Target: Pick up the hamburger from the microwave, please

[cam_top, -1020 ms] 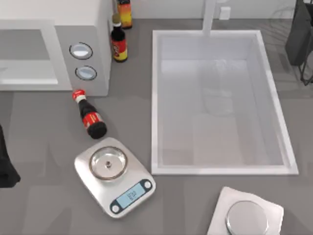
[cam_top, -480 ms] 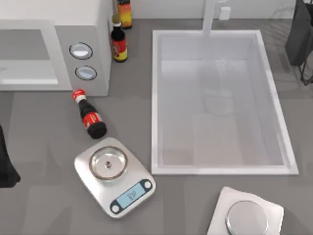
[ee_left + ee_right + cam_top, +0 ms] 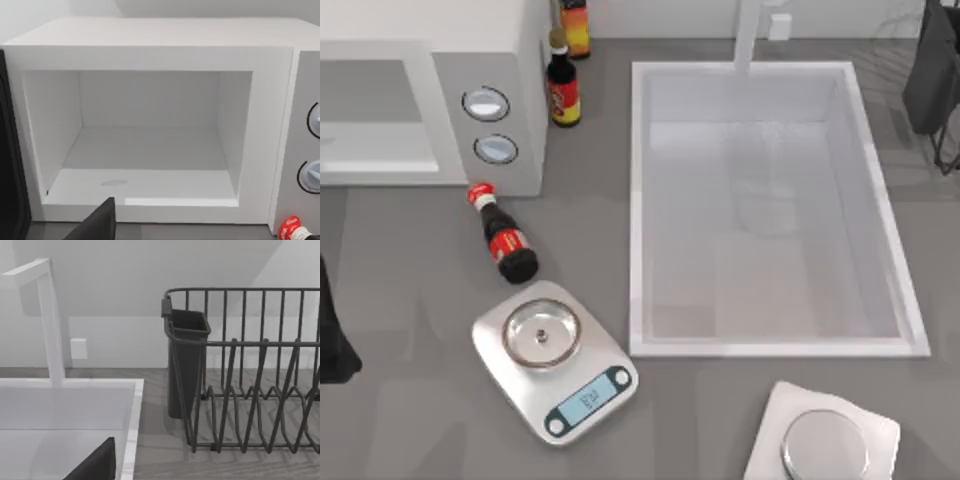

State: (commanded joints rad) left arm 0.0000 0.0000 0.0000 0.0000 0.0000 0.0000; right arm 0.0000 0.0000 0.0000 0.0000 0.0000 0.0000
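Nothing has shifted since half a second ago: both arms and every item on the table lie as they did.

My left gripper (image 3: 97,224) shows as a dark wedge at the edge of the left wrist view; whether it is wide or narrow cannot be told, and it holds nothing that can be seen. Straight ahead of it, close and facing it, stands the microwave (image 3: 150,60). It is a large white box with a thick white frame around a deep white chamber. The chamber floor (image 3: 145,170) is plain white with a faint grey smudge near the front lip. A dark door edge (image 3: 10,150) stands off to one side of the opening, and on the other side is the grey panel with two round silver dials (image 3: 312,175). Just below that panel, nearer the gripper, is the red cap of a lying bottle (image 3: 292,230).

From above, the left arm (image 3: 330,340) is at the table's left edge, well in front of the microwave, which sits at the back left. In front of the lying bottle a silver scale (image 3: 555,360) rests on the table, and two upright bottles (image 3: 562,85) stand just beside the microwave's right wall.

My right gripper (image 3: 95,464) is parked, its opening likewise not readable. Ahead of it are the white sink (image 3: 132,415) with its tap (image 3: 52,325), and a dark wire dish rack (image 3: 250,390) carrying a cutlery cup (image 3: 187,365).
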